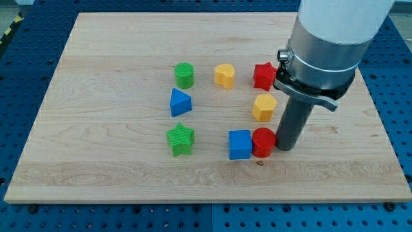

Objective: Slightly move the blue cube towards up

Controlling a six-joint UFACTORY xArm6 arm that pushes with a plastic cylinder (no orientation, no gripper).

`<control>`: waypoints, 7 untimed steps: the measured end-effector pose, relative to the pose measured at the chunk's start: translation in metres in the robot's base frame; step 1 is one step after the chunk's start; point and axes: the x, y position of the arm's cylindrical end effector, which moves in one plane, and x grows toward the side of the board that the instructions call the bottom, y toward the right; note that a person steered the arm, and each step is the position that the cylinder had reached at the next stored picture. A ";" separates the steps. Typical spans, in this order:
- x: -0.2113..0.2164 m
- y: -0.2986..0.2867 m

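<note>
Blue cube [239, 144] sits near the front of the wooden board [96, 174], touching the red cylinder [262, 142] on its right. The arm has no hand to open or close; my tip [286, 149] presses against that red cylinder's right side, holding nothing. The rod partly hides the red star [263, 75]. Eight blocks lie there, one each: also a yellow hexagon [264, 107], yellow heart [224, 75], green cylinder [184, 75], blue triangle [179, 102], green star [180, 139].

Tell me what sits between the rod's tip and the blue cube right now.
In the camera view, the red cylinder lies between my tip and the blue cube, touching the cube on its right side, with the tip right beside the cylinder.
</note>
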 end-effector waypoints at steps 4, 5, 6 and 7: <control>-0.009 -0.013; 0.026 -0.005; 0.058 -0.055; 0.062 -0.102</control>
